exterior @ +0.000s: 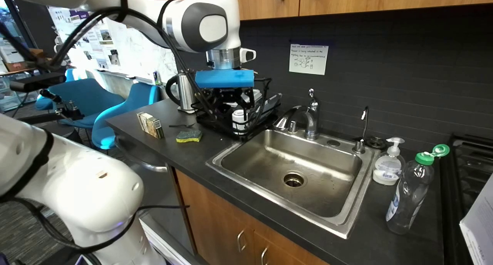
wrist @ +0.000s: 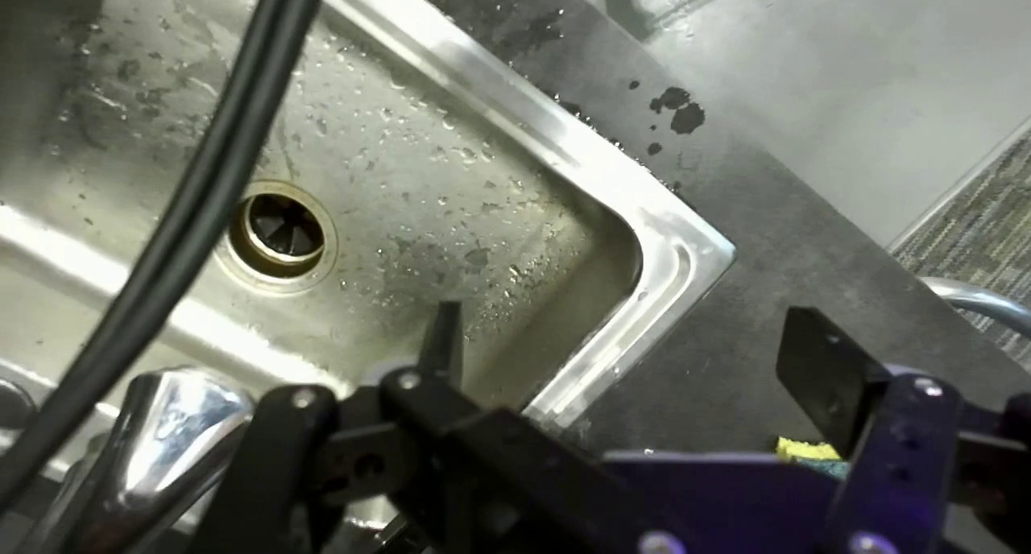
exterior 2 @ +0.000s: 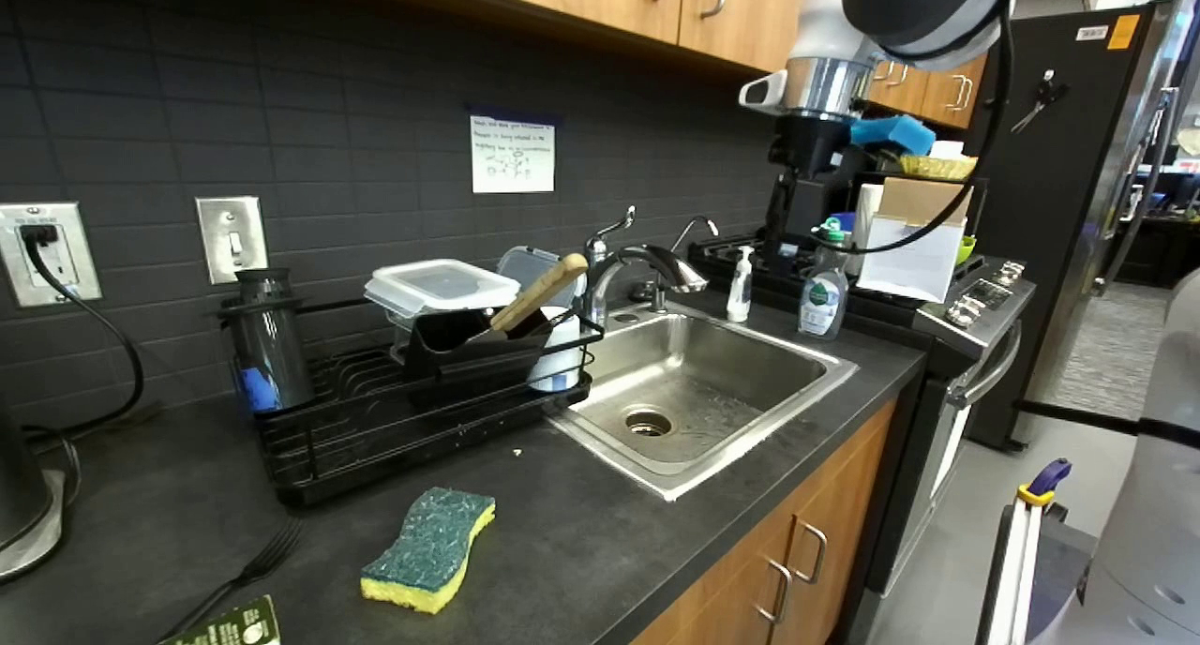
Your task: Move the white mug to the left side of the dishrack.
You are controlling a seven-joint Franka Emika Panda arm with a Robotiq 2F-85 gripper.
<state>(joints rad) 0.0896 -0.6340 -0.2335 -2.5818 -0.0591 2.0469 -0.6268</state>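
Black tiles (exterior 2: 375,176) back a dark worktop (exterior 2: 572,542). Left to right in an exterior view, a kettle (exterior 2: 19,500) is cut off by the border, then a fork (exterior 2: 246,573) lies flat near a small box (exterior 2: 234,626). Behind them sits the low black rack (exterior 2: 375,464), set back from the worktop's front edge. Its left end holds a dark tumbler (exterior 2: 272,345); an open stretch of tines (exterior 2: 349,381) lies between that and a clear tub (exterior 2: 441,289) and black caddy (exterior 2: 441,345) with a wooden handle (exterior 2: 539,293) sticking up. A green and yellow sponge (exterior 2: 431,547) lies before the rack, with worktop showing between it and the front edge. The white mug (exterior 2: 561,359) is in the rack's right end, just beside the sink (exterior 2: 670,484). Only a narrow strip of worktop separates the sink's rim from that edge; a curved tap (exterior 2: 661,259) stands at the back. Between sink and stove (exterior 2: 937,322) are a soap pump (exterior 2: 739,296) and a clear bottle (exterior 2: 823,298). At upper right hangs the arm (exterior 2: 919,17), apart from rack and mug. In the wrist view the fingers (wrist: 826,377) are released and spread wide, one seen against the sink, the other against worktop, a bit of the sponge showing beside it.
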